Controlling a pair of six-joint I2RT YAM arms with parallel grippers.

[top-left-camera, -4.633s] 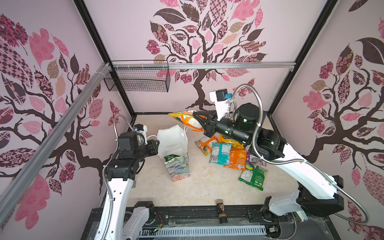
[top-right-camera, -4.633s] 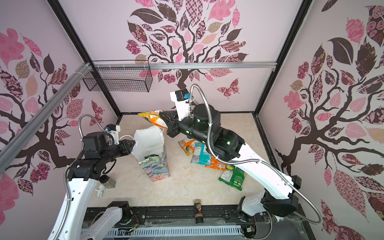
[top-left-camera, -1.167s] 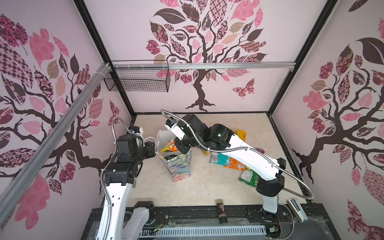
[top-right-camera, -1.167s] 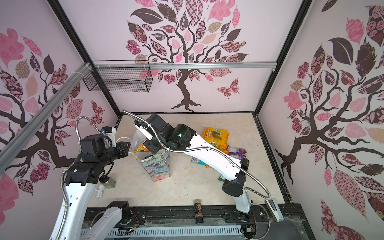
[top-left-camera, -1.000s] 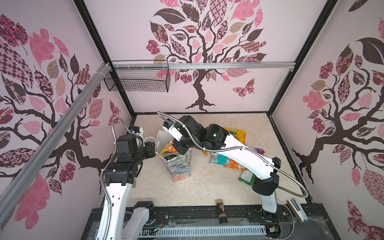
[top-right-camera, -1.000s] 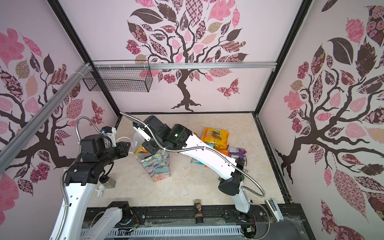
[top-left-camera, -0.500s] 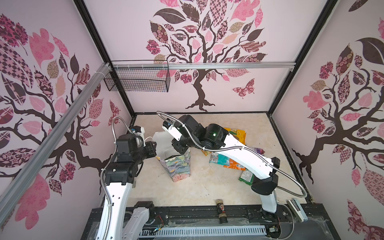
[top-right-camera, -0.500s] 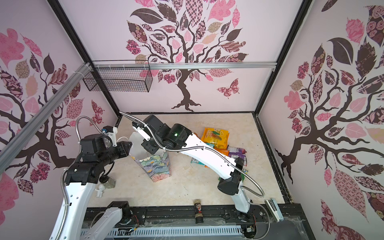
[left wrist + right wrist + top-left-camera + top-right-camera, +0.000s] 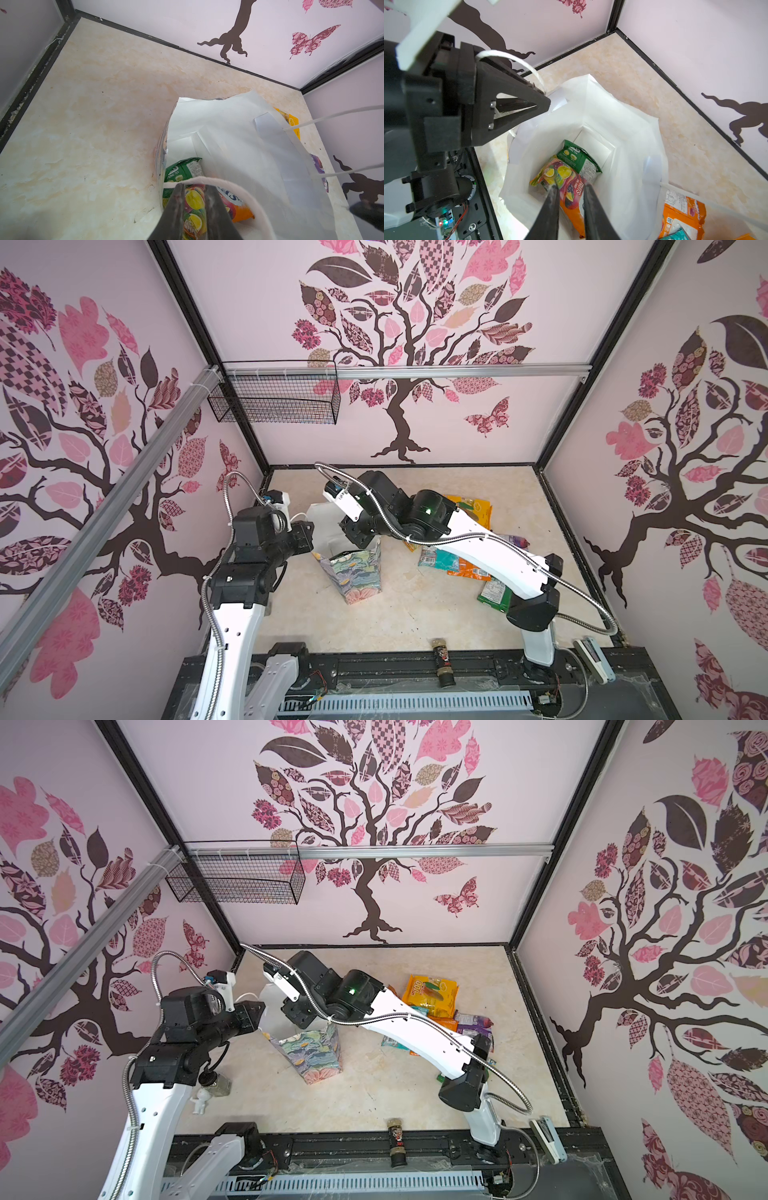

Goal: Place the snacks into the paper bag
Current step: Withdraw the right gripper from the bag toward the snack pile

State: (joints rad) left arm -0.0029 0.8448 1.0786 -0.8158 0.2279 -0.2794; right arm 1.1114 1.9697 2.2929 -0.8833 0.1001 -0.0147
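A: Right side, jaws first?
B: The right gripper (image 9: 570,186) points down into the paper bag (image 9: 623,124), jaws a little apart, nothing between them. An orange packet (image 9: 571,201) sits just under the tips, on a green packet (image 9: 577,158) at the bag's bottom.
A: Left?
B: The left gripper (image 9: 194,185) is level at the bag's rim, jaws with a narrow gap, the cord handle (image 9: 512,56) lying across the tips.
A: Arms?
B: The right arm (image 9: 478,547) stretches across the middle, wrist bent down over the bag. The left arm (image 9: 232,626) rises upright, elbow bent forward. Bag stands on the surface (image 9: 415,614); more snacks (image 9: 432,990) piled to its right.
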